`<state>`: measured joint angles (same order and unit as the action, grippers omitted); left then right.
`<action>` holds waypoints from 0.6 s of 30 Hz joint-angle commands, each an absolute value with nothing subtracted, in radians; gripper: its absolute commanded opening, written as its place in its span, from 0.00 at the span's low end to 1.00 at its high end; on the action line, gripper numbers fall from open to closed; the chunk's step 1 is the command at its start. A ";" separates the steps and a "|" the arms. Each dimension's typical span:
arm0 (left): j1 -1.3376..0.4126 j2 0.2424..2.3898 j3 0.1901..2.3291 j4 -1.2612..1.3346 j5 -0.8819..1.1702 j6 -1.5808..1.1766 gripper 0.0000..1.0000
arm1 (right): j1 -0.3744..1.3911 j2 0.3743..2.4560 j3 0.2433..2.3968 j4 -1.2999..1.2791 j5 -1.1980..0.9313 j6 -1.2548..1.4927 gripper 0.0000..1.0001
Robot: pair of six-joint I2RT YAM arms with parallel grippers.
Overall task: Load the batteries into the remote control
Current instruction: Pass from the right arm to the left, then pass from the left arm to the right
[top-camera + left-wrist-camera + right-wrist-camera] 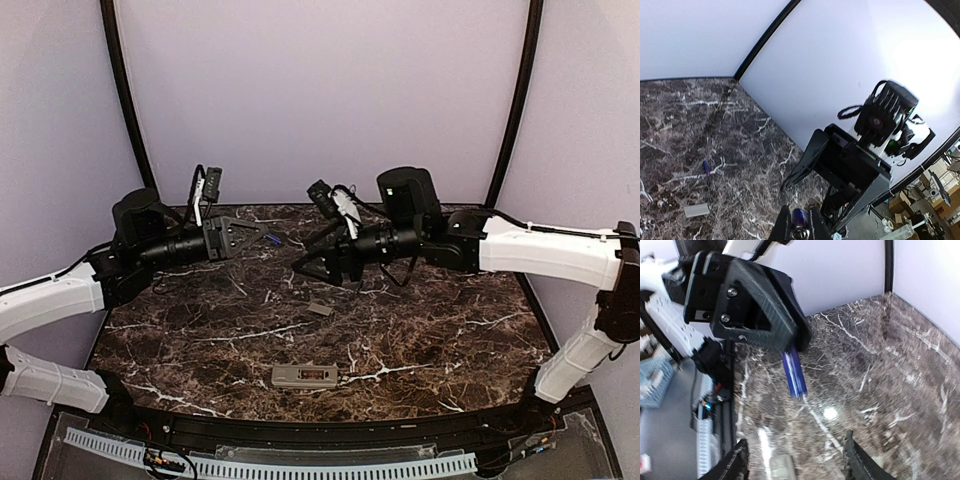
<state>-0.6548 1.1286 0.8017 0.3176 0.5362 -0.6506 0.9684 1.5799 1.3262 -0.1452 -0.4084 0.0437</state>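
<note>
My left gripper [800,227] is shut on a slim blue-purple battery [800,217], held above the marble table at the back left [262,238]. In the right wrist view that battery [794,374] sticks out of the left gripper's black fingers. My right gripper [796,462] stands open just beyond it with nothing between its fingers, and the two grippers face each other closely [305,258]. A second battery [705,167] lies on the table. The remote control [304,377] lies flat near the front edge, its grey-beige back up.
A small flat grey cover piece [319,309] lies mid-table between the grippers and the remote, also visible in the left wrist view [696,210]. Pale walls and two black poles close the back. The marble table [450,340] ends at a black front rim.
</note>
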 commanded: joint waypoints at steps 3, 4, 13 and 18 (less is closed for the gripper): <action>-0.659 1.018 0.699 0.723 0.368 -0.749 0.00 | 0.966 1.473 1.131 0.454 -0.483 0.444 0.76; -0.663 1.015 0.695 0.747 0.357 -0.756 0.00 | 0.970 1.473 1.127 0.495 -0.468 0.477 0.75; -0.709 1.061 0.716 0.914 0.358 -0.777 0.00 | 0.990 1.588 1.259 0.608 -0.511 0.653 0.70; -0.721 1.069 0.720 0.921 0.369 -0.773 0.00 | 0.992 1.618 1.323 0.606 -0.544 0.672 0.53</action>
<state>-0.7116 1.0687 0.7086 0.8650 0.3607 -0.7708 0.9836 1.5940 1.2629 0.5480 -0.5014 0.6189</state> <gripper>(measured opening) 0.074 0.586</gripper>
